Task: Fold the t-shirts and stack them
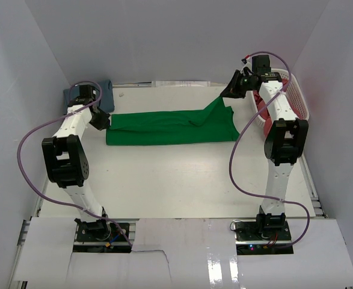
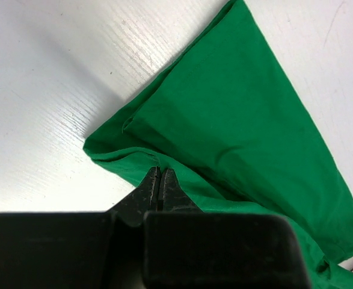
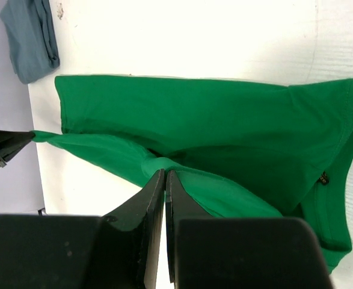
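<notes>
Green cloth fills most of what there is to see: the green t-shirt point(image 1: 164, 127) lies as a long band across the far half of the white desk point(image 1: 176, 180), folded lengthwise with one layer over another. Its left end is drawn out to a point at the left claw point(image 1: 102, 122), whose jaws are pressed together on the hem there. The left wrist view shows the fingertips point(image 2: 159, 180) closed with the shirt's edge between them. The right end of the shirt rises off the desk in a peak to the right claw point(image 1: 231, 93), which is also closed tight and pinches a fold of the cloth. In the right wrist view that fold bunches up right at the tips.

The slate blue t-shirt point(image 1: 108, 99) sits folded in the far left corner of the desk, behind the left arm and apart from the green one. A bit of the red t-shirt point(image 1: 261, 117) shows inside the white lattice basket point(image 1: 296, 96) at the far right, partly hidden by the right arm.
</notes>
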You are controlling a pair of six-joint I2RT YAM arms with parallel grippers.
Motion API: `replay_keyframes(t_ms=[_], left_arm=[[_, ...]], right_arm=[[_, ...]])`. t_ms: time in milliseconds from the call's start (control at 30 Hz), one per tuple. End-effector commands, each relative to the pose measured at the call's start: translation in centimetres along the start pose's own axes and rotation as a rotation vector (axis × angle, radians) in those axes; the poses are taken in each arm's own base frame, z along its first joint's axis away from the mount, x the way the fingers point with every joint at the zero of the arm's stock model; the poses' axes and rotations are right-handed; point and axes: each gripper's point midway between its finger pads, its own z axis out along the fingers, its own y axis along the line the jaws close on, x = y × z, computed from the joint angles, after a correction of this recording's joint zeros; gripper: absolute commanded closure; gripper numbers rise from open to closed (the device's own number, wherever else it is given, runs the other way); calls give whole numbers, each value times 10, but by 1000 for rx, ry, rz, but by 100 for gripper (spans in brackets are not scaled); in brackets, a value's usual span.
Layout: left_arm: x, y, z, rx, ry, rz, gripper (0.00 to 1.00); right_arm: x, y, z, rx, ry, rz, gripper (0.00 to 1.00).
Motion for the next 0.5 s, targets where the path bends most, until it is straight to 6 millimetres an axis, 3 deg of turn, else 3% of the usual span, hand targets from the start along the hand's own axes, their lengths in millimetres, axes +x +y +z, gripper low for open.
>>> replay_keyframes(t_ms=[0, 467], left_arm=[[-11, -3, -4, 1, -27, -13, 100], [-9, 1, 13, -37, -15, -16, 100]], right_arm=[[-20, 11, 0, -47, -50, -38, 92], [-15, -4, 23, -73, -32, -21, 92]])
